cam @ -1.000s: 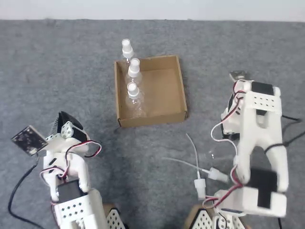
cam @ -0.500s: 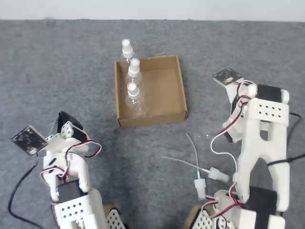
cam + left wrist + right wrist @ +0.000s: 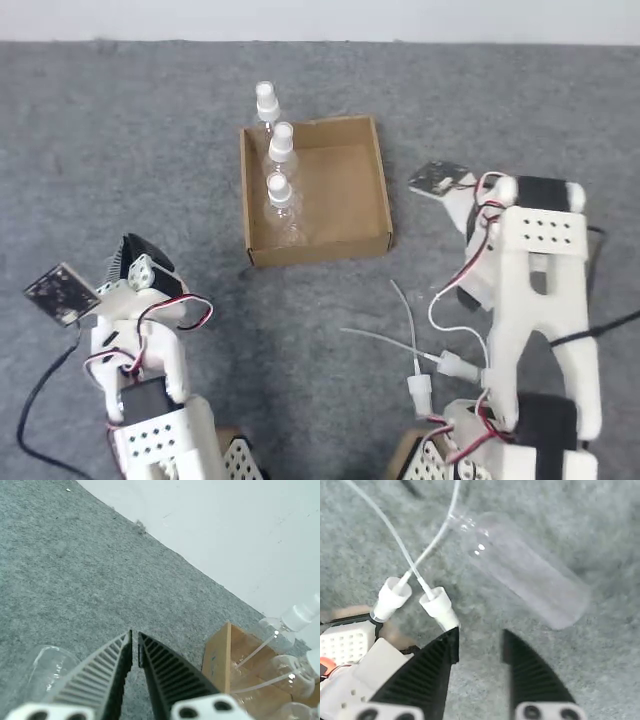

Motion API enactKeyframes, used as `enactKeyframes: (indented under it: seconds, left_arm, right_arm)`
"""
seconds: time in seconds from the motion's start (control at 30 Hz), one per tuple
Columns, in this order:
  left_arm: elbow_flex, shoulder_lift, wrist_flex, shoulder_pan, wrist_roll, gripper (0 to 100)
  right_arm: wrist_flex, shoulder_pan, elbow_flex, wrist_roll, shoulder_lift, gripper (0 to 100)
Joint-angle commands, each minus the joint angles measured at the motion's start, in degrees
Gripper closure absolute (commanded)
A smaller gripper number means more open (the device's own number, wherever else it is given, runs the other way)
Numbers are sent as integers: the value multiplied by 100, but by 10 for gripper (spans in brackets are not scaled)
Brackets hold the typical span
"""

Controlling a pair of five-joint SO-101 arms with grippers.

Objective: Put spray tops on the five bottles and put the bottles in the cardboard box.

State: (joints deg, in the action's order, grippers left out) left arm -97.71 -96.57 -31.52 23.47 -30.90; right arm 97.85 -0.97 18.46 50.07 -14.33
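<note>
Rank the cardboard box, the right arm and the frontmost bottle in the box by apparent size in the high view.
1. right arm, though it stands nearer the camera, so its lead over the box is unsure.
2. cardboard box.
3. frontmost bottle, clearly smallest.

Three capped bottles (image 3: 283,195) in box (image 3: 345,190), loose tops (image 3: 418,388)

arms (image 3: 515,330) white | servos (image 3: 543,191) black | cables (image 3: 466,268) red-white | right hand (image 3: 480,634) black, ribbed

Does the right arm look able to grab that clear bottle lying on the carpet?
Probably yes: the right hand is open close by the bottle, with nothing lying over its body.
</note>
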Motion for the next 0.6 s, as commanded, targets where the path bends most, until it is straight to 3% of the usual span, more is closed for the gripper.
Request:
enactKeyframes:
  seconds: [0.0,0.1,0.23,0.43,0.57]
  left_arm:
    - [75,-62,105,35,53,988]
    - [75,-62,105,35,53,988]
    - [75,-62,105,35,53,988]
    - [75,-62,105,35,53,988]
    - [75,-62,105,35,53,988]
  right_arm:
    - [101,382,-273,114,-330,788]
    - [101,637,-273,149,-303,726]
    - [84,875,-220,818,-303,672]
    - [-22,1059,167,1626,-303,668]
    - [-620,1007,554,2066,-303,668]
